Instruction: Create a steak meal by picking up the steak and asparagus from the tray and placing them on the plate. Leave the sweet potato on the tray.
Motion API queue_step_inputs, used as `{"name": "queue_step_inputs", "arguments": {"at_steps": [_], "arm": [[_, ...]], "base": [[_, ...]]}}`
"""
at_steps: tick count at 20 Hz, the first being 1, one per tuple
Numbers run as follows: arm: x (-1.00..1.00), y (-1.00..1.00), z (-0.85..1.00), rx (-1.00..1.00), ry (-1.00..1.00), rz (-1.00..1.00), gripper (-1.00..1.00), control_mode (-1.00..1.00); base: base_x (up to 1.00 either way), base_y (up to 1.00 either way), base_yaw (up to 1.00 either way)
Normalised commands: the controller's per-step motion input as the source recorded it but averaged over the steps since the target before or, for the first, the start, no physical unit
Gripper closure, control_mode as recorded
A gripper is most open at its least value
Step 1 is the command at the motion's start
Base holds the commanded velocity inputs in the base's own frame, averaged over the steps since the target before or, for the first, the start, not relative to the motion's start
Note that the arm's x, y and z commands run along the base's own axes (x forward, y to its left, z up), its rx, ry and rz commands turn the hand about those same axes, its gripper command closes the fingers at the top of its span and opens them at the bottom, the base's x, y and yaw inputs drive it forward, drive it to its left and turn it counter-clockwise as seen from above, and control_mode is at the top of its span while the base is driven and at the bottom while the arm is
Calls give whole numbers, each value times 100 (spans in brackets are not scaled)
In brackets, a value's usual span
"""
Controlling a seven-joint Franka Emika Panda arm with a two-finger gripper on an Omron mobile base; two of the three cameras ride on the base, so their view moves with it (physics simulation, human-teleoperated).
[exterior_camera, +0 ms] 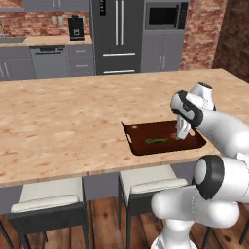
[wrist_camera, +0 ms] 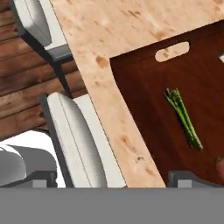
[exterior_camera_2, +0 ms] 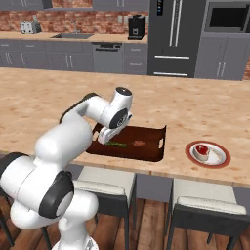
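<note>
A: Where's the hand (exterior_camera: 182, 132)?
B: Well above the right part of the tray (exterior_camera: 141, 146), as seen from the left base camera. Jaws spread wide, gripping nothing.

A: And the asparagus (exterior_camera: 156, 141)?
B: Lying flat on the tray floor, just left of the hand in that view, apart from the fingertips. From the right base camera, stalks (exterior_camera_2: 116, 144) just beside the hand (exterior_camera_2: 102, 138), a little toward the tray's (exterior_camera_2: 151, 152) middle.

A: Seen from the hand itself?
B: Asparagus (wrist_camera: 183, 118) ahead and to the right, running slantwise across the dark tray (wrist_camera: 140, 87). Not between the fingers; one dark fingertip (wrist_camera: 192, 178) at the bottom right, below the stalk ends. Handle slot of the tray beyond the bundle's tips.

A: Steak (exterior_camera_2: 201, 151)?
B: Already on the plate (exterior_camera_2: 220, 161), out on the counter (exterior_camera_2: 205, 112) to the right of the tray, well apart from the hand.

A: Sweet potato (exterior_camera_2: 138, 143)?
B: Small brownish lump on the tray, past the asparagus from the hand in the right base view. In the left base view, a reddish bit (exterior_camera: 174, 135) right beside the hand, partly hidden by it.

A: Tray's place?
B: Near the counter's (exterior_camera: 58, 121) front edge, above two pale-cushioned stools (exterior_camera: 46, 197).
</note>
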Motion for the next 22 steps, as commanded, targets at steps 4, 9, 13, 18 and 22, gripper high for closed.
{"name": "queue_step_inputs", "arguments": {"at_steps": [4, 9, 13, 18, 22], "arm": [[35, 11, -28, 0, -4, 42, -100, -100], [37, 0, -39, 0, -8, 34, -100, -100], [39, 0, -39, 0, -7, 26, -100, -100], [43, 0, -33, 0, -4, 18, -100, -100], [48, 0, -29, 0, 0, 12, -100, -100]], "base": [[0, 0, 0], [0, 0, 0], [0, 0, 0], [0, 0, 0], [0, 0, 0]]}}
